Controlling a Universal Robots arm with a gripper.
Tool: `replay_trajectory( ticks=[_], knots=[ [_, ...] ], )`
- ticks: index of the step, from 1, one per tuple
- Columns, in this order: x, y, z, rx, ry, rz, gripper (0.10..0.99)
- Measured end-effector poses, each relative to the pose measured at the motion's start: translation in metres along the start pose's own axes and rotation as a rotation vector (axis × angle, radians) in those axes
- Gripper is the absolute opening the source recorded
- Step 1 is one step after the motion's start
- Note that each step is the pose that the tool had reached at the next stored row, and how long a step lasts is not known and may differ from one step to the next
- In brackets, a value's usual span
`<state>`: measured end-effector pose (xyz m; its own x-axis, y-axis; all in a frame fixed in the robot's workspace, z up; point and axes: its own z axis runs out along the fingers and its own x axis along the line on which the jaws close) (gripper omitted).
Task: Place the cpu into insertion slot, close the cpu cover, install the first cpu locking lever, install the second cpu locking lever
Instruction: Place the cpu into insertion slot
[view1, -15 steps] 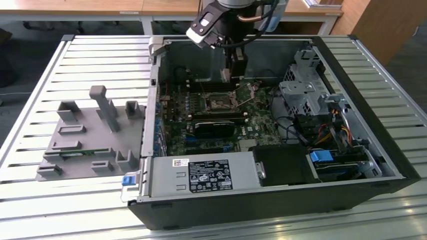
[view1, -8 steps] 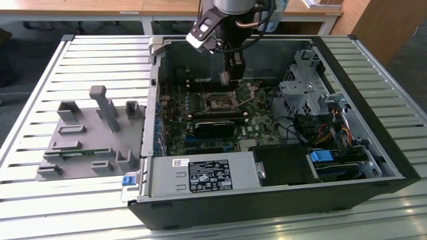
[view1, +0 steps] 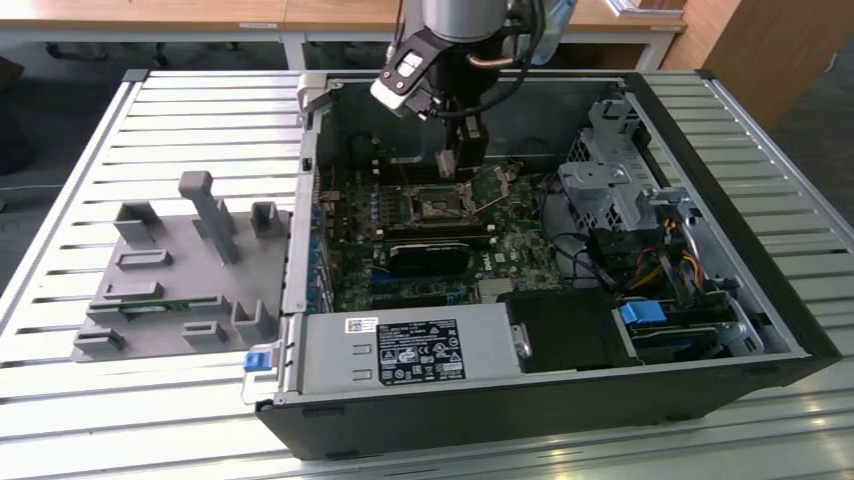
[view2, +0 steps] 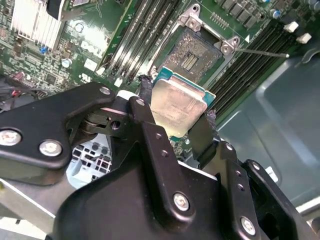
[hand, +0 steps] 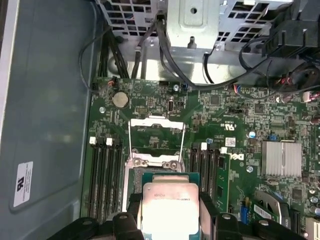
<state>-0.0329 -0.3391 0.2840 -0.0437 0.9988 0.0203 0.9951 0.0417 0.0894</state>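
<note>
Upper centre of the exterior view, your gripper (view1: 463, 165) clamps the cpu (view2: 177, 110) by its edges. Close by, the insertion slot (view2: 192, 55) lies bare, the cpu cover (hand: 156, 134) raised

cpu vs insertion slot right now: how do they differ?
The cpu has a dull silver top; the insertion slot is dark in the centre. The cpu is clamped in the gripper, off the motherboard; the insertion slot sits on the motherboard, empty. Both are square, similar in size.
</note>
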Motion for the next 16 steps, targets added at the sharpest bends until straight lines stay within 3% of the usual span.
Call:
replay_trajectory(
  ticks=[16],
  knots=[
    [-0.0002,-0.0015,0.0117,0.000,0.0000,0.000,0.541]
  ],
)
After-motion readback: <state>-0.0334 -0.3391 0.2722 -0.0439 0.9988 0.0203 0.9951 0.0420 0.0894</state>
